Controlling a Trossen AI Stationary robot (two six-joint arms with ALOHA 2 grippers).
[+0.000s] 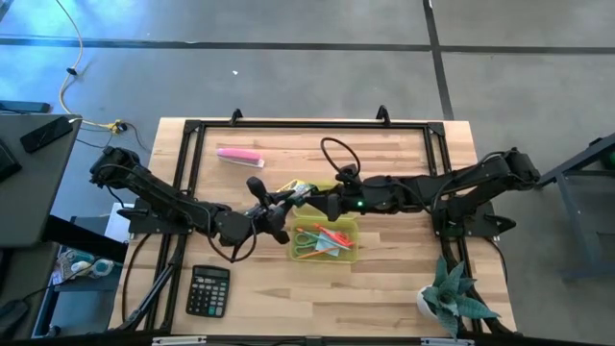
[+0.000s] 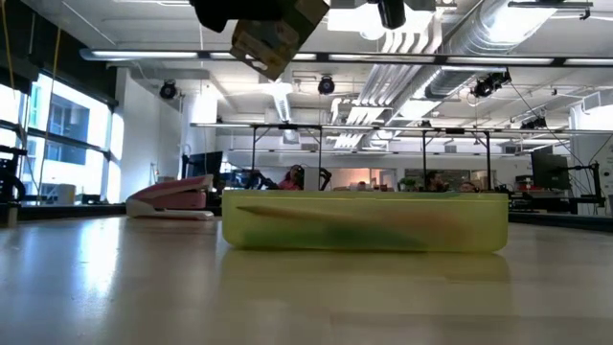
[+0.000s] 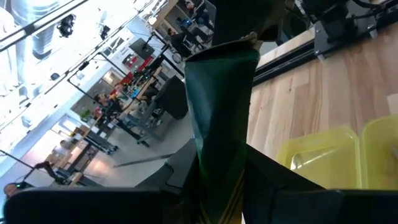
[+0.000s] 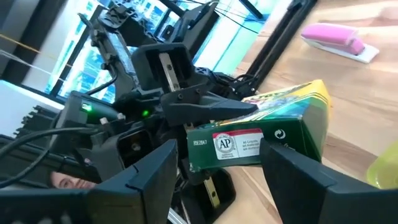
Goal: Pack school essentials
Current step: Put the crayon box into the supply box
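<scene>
The green and yellow crayon box [image 4: 267,134] is up in the air between my two grippers, above the far-left corner of the translucent yellow-green case [image 1: 325,240]. It shows tilted at the top of the low view, crayon box [image 2: 276,38]. My left gripper [image 1: 279,207] is shut on it. My right gripper [image 4: 236,180] is open, with a finger on either side of the box's near end; whether they touch it I cannot tell. Green-handled scissors [image 1: 309,240] and an orange pencil [image 1: 334,234] lie inside the case. The note pad lies there too. My left gripper pinches the crayon box between its two fingers [image 3: 186,180], coming level from the table's left. It holds the box's end [image 4: 202,127] that faces away from the right arm. The box is lifted clear of the table and tilted.
A pink stapler [image 1: 240,156] lies toward the far left of the table, and a black calculator [image 1: 208,290] lies near the front left edge. A potted plant [image 1: 452,300] stands at the front right corner. A black frame [image 1: 307,123] runs around the work area.
</scene>
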